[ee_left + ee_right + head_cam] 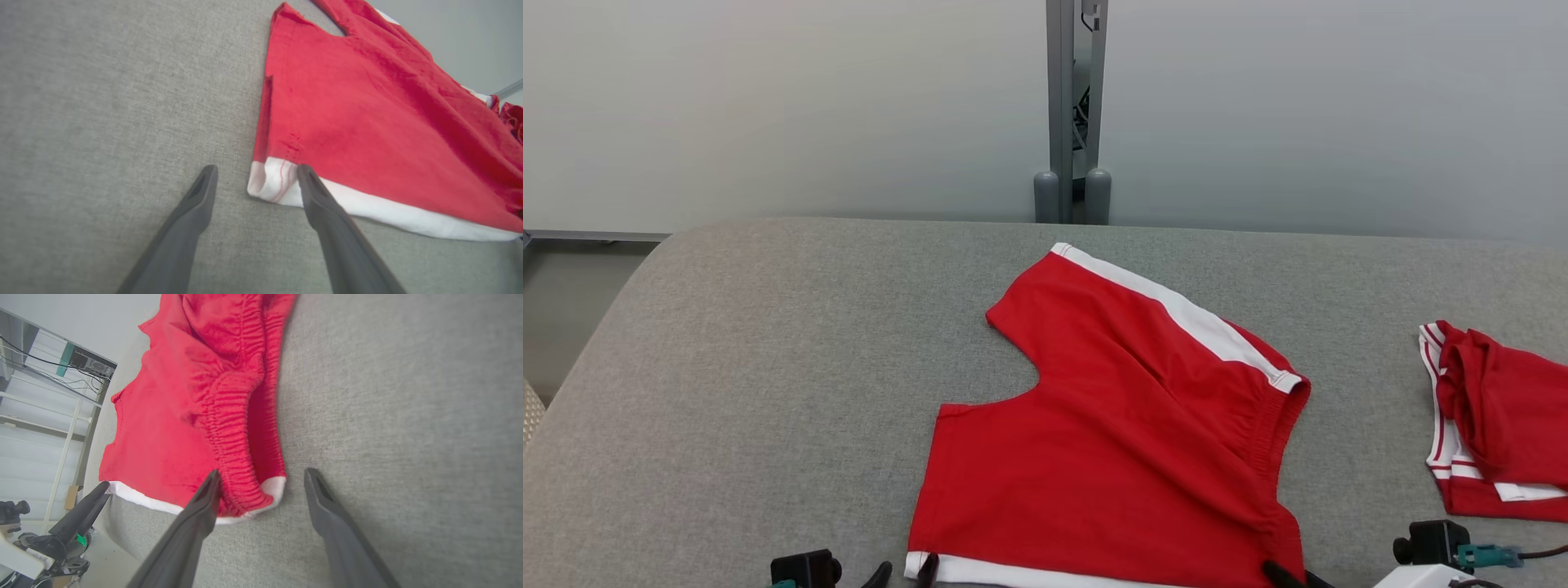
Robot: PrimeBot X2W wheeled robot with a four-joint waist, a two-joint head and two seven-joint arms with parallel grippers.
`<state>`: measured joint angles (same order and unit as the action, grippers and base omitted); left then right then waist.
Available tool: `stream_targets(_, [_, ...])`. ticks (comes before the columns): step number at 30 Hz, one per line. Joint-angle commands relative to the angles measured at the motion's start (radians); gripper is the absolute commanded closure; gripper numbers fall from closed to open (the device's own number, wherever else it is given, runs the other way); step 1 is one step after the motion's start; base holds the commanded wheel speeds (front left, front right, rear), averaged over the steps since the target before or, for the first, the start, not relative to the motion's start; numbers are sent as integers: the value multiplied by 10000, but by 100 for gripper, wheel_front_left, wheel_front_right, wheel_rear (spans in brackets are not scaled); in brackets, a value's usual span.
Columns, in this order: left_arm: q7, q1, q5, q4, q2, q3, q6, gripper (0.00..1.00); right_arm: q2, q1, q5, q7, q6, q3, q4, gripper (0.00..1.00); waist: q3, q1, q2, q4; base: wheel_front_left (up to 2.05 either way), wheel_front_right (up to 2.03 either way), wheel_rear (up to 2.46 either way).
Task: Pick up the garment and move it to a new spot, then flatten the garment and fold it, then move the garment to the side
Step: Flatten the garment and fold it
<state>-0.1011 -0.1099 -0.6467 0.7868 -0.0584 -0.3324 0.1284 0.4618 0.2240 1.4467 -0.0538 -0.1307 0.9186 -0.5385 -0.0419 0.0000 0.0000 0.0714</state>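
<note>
The red garment [1111,441] lies spread at the tabletop's [768,367] front edge, its white-striped near side running between the left hand [257,169] and right hand [263,475], each spread wide astride a near corner.

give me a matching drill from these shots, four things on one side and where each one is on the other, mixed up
1 red shorts
2 second red garment
3 left gripper
4 right gripper

a open at the elastic waistband corner
b spread out mid table
c open at the white hem corner
d far right on the table

Pairs: 1-b, 2-d, 3-c, 4-a
</note>
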Motion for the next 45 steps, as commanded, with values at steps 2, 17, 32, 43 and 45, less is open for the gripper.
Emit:
stream_targets(2, [239,-20,-342,-14,-20,-250,32,0,-77,-6,188,164,-1,94,-52,0,8,0,0,-13,0,0,0])
stream_targets(17, [317,-119,-1949,-513,-377,-1240,25,100,-263,-26,925,564,-1,107,127,100,79,0,0,45,0,0,0])
stream_targets(32, [-225,-386,-3944,-1979,-614,-1488,26,100,-94,290,1412,106,-3,-653,1091,100,44,0,0,8,0,0,0])
stream_targets(43, [-517,-2163,-6026,-3957,-739,-844,26,100,-105,2037,1948,561,-3,-1869,2023,100,-37,0,0,-259,0,0,0])
stream_targets(45, [-546,-2739,-6162,-3859,-699,-708,26,100,-330,2604,2122,739,-3,-2100,1846,100,-7,0,0,-357,0,0,0])
